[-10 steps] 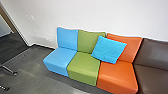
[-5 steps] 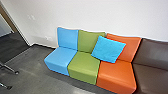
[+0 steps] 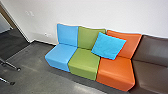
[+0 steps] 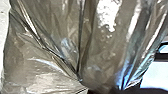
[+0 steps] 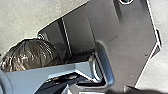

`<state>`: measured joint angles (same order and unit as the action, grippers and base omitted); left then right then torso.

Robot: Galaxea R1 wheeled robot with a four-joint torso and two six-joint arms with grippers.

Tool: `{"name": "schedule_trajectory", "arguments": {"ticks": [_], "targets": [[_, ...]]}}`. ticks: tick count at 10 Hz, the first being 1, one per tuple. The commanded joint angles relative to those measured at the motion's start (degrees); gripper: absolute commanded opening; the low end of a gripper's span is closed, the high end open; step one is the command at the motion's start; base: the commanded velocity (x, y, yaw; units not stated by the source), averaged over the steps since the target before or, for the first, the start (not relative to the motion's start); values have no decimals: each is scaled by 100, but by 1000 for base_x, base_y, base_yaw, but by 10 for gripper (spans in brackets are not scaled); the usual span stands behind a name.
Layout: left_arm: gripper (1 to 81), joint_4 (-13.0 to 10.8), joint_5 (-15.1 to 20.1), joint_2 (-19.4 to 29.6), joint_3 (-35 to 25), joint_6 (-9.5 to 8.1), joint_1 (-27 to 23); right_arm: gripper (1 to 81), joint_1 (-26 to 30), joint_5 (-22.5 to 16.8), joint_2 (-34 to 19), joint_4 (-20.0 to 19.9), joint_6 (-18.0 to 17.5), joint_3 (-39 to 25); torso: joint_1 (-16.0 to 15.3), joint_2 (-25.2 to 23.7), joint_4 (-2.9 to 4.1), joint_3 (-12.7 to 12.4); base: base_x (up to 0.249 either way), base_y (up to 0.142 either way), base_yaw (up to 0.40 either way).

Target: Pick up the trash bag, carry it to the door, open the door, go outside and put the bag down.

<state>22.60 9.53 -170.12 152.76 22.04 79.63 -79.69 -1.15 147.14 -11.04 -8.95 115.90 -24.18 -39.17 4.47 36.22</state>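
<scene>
While trash bag (image 4: pixel 45 57) gleams (pleated film), cannot tell either end effector's (image 4: pixel 106 91) opening, hold.

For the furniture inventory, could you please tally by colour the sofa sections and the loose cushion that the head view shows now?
Blue: 2 (blue section, cushion)
Green: 1 (green section)
Orange: 1 (orange section)
Brown: 1 (brown section, cut off by the picture's edge)
Total: 5
</scene>
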Motion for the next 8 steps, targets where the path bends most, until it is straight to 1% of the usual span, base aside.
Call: {"name": "schedule_trajectory", "arguments": {"ticks": [1, 2, 5, 8], "targets": [[10, -37, 497, 30, -27, 11, 5, 811, -70, -342, 292, 146, 25, 389, 363, 560, 0, -553, 0, 0, 0], [10, -37, 497, 21, -27, 11, 5, 811, -78, -342, 414, 164, 25, 529, 464, 717, 0, -697, 0, 0, 0], [10, -107, 488, 21, -1, 11, 5, 811, -78, -342, 520, 216, 25, 609, 851, 1301, 0, -1298, 0, 0, 0], [10, -107, 488, -31, 149, 11, 5, 811, -87, -342, 661, 243, 25, 793, 1244, 1893, 0, -1908, 0, 0, 0]]}}
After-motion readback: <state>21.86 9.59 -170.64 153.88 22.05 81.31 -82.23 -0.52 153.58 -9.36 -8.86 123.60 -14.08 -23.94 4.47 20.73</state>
